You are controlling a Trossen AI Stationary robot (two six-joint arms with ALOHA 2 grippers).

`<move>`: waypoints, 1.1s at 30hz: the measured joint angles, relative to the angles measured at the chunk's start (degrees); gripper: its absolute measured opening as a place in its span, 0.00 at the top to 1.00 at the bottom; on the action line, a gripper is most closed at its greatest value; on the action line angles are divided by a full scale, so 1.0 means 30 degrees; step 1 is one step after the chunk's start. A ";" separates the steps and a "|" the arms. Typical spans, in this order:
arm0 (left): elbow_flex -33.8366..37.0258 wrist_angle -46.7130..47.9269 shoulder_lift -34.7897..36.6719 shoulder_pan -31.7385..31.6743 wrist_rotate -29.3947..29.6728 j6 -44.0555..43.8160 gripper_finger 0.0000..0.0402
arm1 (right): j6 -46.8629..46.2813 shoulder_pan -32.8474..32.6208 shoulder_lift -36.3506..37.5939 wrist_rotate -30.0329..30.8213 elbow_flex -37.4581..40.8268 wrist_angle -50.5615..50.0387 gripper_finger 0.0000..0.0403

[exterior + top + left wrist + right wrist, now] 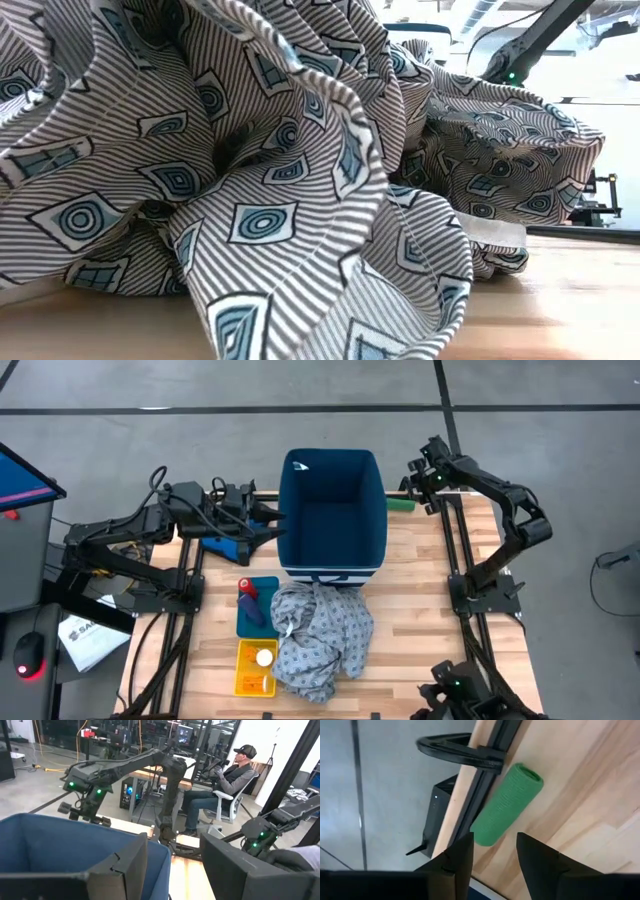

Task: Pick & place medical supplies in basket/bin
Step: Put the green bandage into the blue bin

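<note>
The right claw (492, 852), fingers apart and empty, is hovering above the green ribbed cylinder (506, 804) lying on the wooden counter (585, 795); next it should descend and close. The left claw (268, 523), parted, is touching the tall navy-blue fabric bin (332, 565).

Wooden table (420, 610) is carrying the navy bin (333, 515), grey patterned gown (322, 635), green cylinder (506, 804) by its edge, teal tray (258, 605), yellow tray (255, 668).

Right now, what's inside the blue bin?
From above, the bin shows only bare dark floor and walls, no supplies visible. The gown lies heaped outside its front, and the green roll sits on the table beside it. The floor under the near wall is hidden.
</note>
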State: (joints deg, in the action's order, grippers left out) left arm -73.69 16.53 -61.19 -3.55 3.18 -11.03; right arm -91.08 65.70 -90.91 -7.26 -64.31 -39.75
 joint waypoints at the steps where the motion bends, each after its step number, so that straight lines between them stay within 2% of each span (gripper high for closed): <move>1: 0.0000 -0.0015 0.0000 -0.0080 0.0000 -0.0007 0.57 | -0.0004 -0.0031 -0.0182 -0.0001 -0.0002 0.0083 0.63; 5: 0.0000 -0.0058 0.0000 -0.0288 0.0015 -0.0289 0.57 | 0.0823 -0.0017 -0.1093 -0.0186 -0.0004 0.1363 0.61; 10: 0.0000 -0.0146 0.0000 -0.0350 0.0015 -0.0429 0.57 | 0.1061 -0.0017 -0.2548 -0.2629 -0.0007 0.3263 0.57; 12: 0.0007 -0.0138 0.0000 -0.0350 0.0007 -0.0486 0.57 | 0.0531 -0.0027 -0.2823 -0.2992 -0.0010 0.2860 0.56; 19: 0.0015 -0.0137 0.0000 -0.0350 0.0015 -0.0991 0.57 | 0.0349 -0.0231 -0.2821 -0.0645 -0.0002 -0.0079 0.55; 26: 0.0015 -0.0131 0.0000 -0.0350 0.0007 -0.0991 0.57 | -0.0141 -0.0213 -0.2838 0.0078 -0.0002 0.0794 0.55; 33: 0.0015 -0.0117 0.0000 -0.0350 0.0015 -0.1016 0.57 | -0.0263 -0.0270 -0.3626 -0.0050 -0.0002 0.0664 0.56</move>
State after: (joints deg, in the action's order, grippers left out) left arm -73.65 16.19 -61.19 -4.60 3.22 -14.08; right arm -91.87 64.89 -101.79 -7.41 -64.31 -37.76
